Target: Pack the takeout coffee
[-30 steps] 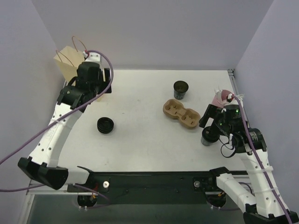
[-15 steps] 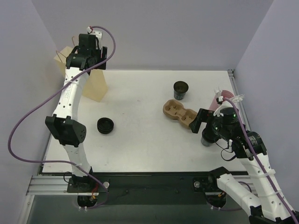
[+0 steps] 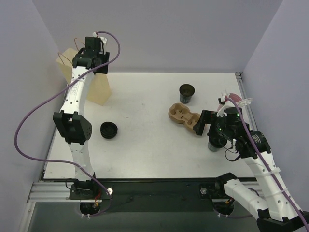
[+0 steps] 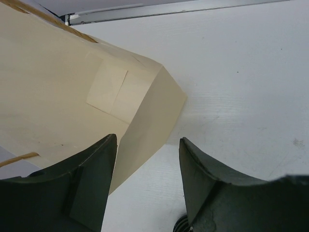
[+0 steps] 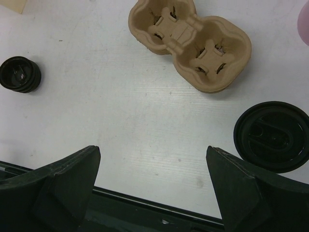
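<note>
A tan paper bag (image 3: 96,89) stands at the back left; in the left wrist view its side (image 4: 72,96) fills the left half. My left gripper (image 3: 93,64) is raised above the bag's right edge, open and empty (image 4: 147,183). A brown cardboard two-cup carrier (image 3: 182,116) lies right of centre, empty (image 5: 190,43). An open dark cup (image 3: 187,93) stands behind it. A black-lidded cup (image 5: 273,135) (image 3: 214,144) stands at the right, partly under my right arm. My right gripper (image 3: 205,129) hovers beside the carrier's near right end, open and empty (image 5: 152,188).
A small stack of black lids (image 3: 109,129) sits left of centre, also in the right wrist view (image 5: 19,73). A pink object (image 3: 231,99) lies by the right wall. The table's front rail (image 5: 145,205) runs below my right fingers.
The left arm has moved back and slightly down, so its gripper now sits high over the bag. The right gripper has shifted slightly left toward the carrier.
</note>
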You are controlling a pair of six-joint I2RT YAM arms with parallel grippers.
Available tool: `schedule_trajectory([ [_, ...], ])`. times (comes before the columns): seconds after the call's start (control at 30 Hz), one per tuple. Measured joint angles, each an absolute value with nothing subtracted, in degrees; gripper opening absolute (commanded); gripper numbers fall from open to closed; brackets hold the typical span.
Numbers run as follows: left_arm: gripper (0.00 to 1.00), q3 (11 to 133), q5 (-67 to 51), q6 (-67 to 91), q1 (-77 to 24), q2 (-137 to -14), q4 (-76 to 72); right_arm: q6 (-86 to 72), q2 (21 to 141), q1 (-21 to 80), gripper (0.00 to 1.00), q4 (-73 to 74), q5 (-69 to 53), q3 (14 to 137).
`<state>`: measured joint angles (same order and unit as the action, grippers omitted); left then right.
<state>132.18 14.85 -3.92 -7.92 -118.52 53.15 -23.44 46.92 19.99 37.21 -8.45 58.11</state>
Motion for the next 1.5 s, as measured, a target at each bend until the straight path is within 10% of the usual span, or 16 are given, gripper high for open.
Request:
schedule_trajectory([
  [0.6,0.0,132.7,12.8,-4.1,-7.9,-118.7,53.6,-22.6,46.3,20.0,0.97,37.0,-8.6,58.0],
  [1.5,0.0,102.2,5.7,5.7,-33.2,-90.3,50.4,-24.6,34.2,20.0,1.0,45.0,-8.3,58.1],
])
